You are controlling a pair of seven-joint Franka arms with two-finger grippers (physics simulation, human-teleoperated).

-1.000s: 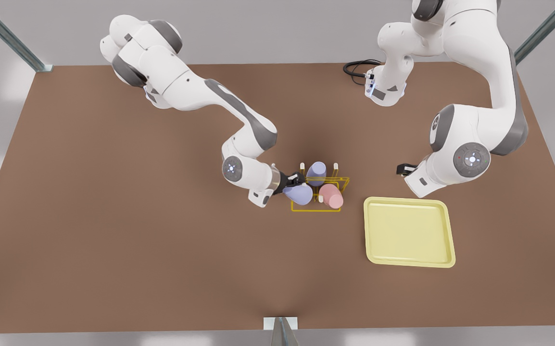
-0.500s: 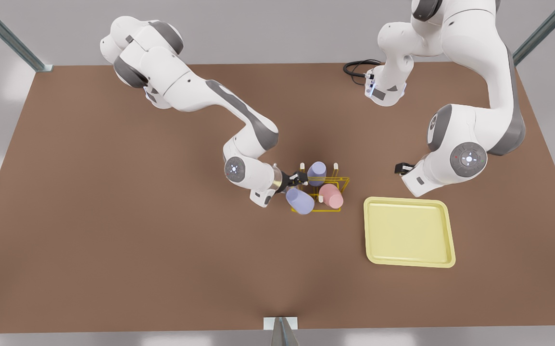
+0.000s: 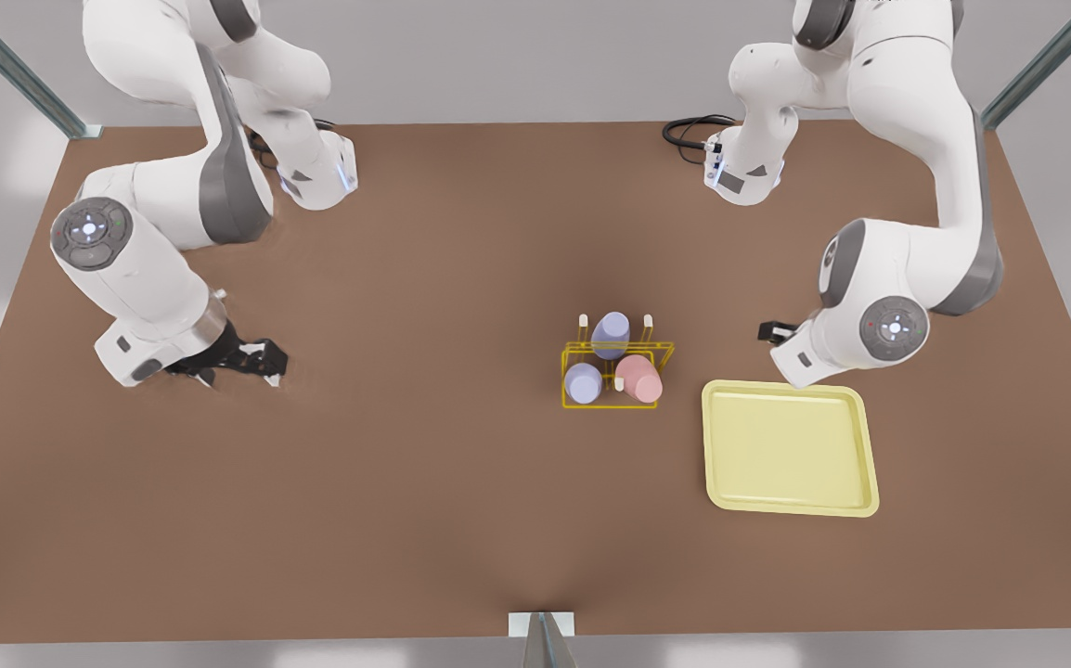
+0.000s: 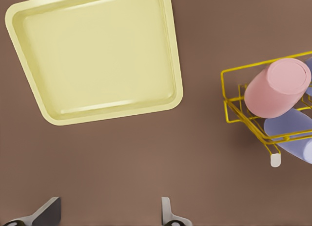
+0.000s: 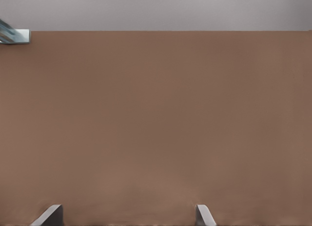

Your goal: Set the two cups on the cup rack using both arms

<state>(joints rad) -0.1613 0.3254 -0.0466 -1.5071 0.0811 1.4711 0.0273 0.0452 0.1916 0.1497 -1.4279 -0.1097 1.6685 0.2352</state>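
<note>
A matte brown table [image 3: 406,482] carries a smooth rimmed tray [image 3: 788,450], the right gripper [image 3: 252,360] and left gripper [image 3: 774,331] spread open and empty, and a wire cup rack [image 3: 612,390] mid-table holding the tapered pink cup [image 3: 638,378] and lavender cup [image 3: 583,382].

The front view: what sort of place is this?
Probably a simulated robot test bench: two white jointed robot arms stand over a bare brown tabletop framed by metal struts, holding only a few props.
</note>
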